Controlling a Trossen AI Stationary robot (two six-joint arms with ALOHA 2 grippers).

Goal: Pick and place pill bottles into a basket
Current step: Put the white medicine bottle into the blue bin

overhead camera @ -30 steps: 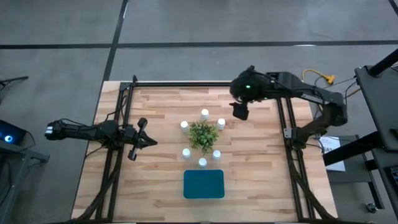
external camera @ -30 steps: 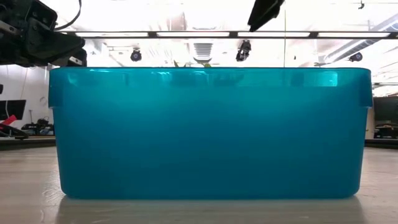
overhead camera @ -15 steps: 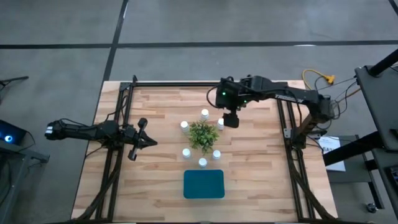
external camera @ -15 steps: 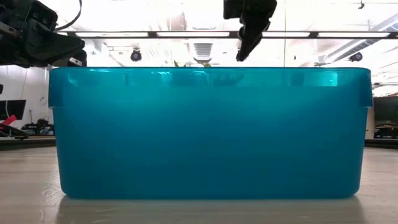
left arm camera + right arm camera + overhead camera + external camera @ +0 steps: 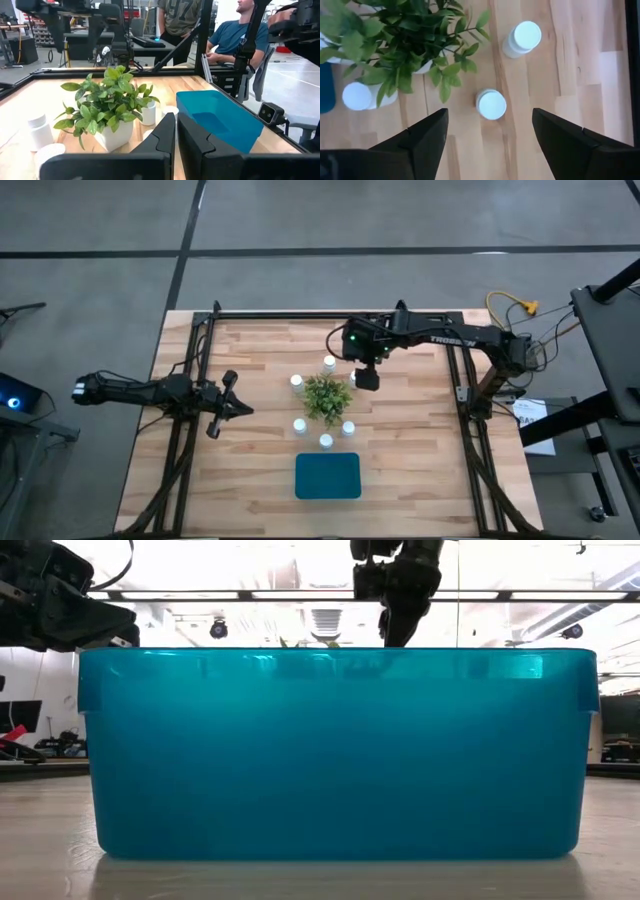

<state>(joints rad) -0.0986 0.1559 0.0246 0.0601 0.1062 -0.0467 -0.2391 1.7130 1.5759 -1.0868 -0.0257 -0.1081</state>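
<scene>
Your right gripper (image 5: 366,377) hangs with its fingers spread wide just right of the plant (image 5: 327,397) at the centre of the high view, directly over one pill bottle (image 5: 491,104), which sits framed between the two fingers in the right wrist view. That looks like a line-up for a straight-down grab. The other pill bottles ring the plant, and none lies in the basket (image 5: 328,476), which sits low in the frame, below the plant. Your left gripper (image 5: 240,409) waits pressed together at the left of the surface (image 5: 260,470), well clear of the work.
</scene>
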